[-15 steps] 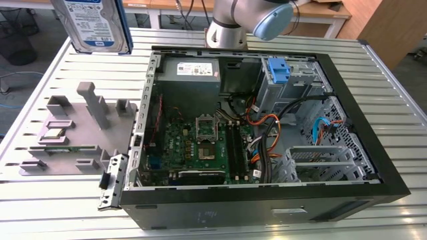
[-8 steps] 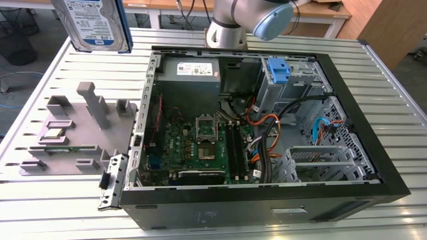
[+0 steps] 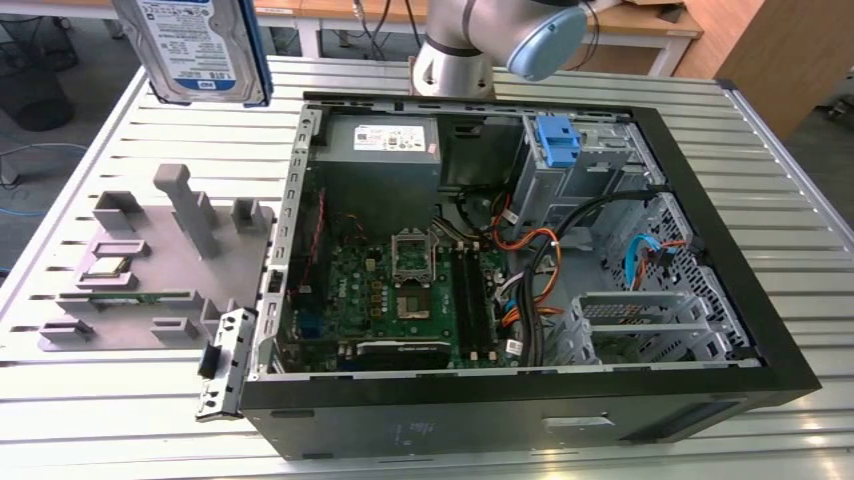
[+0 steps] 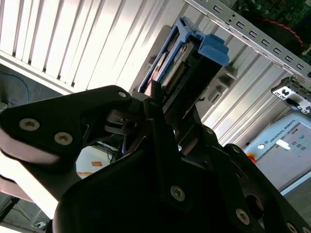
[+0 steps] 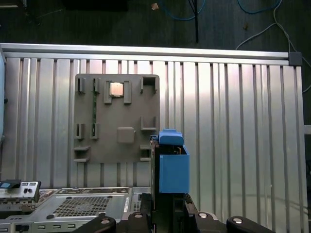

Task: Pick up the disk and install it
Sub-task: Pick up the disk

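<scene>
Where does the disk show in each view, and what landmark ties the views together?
Exterior view: the disk hangs high at the exterior view's left, label toward the camera, above the table.
Second wrist view: the disk is edge-on, clamped between the fingers.
First wrist view: the disk shows its blue-railed edge beside the grey plate.
Shared landmark: the slatted table.

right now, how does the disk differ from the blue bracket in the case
The disk is held in the air, outside the computer case; the blue bracket sits inside it. The disk carries a labelled silver drive; the blue bracket shows none. Both have blue plastic.
</scene>
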You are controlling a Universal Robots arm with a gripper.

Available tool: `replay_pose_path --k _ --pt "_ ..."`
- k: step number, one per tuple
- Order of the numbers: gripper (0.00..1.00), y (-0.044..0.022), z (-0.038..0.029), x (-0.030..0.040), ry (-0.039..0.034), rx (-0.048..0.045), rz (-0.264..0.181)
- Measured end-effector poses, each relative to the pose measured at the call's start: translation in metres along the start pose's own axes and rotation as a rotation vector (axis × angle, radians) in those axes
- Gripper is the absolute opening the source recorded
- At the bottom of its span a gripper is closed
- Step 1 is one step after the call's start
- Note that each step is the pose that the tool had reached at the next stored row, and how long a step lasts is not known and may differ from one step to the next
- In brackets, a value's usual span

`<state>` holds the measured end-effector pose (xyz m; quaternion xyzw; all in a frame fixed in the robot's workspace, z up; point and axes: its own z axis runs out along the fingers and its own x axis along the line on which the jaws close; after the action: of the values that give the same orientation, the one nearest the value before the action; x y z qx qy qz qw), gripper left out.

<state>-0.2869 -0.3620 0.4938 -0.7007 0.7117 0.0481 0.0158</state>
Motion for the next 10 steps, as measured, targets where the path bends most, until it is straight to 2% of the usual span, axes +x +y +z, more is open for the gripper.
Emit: replay_pose_path --k 10 --pt "0.35 -0.022 -0.001 -0.0004 0.0 0.0 0.0"
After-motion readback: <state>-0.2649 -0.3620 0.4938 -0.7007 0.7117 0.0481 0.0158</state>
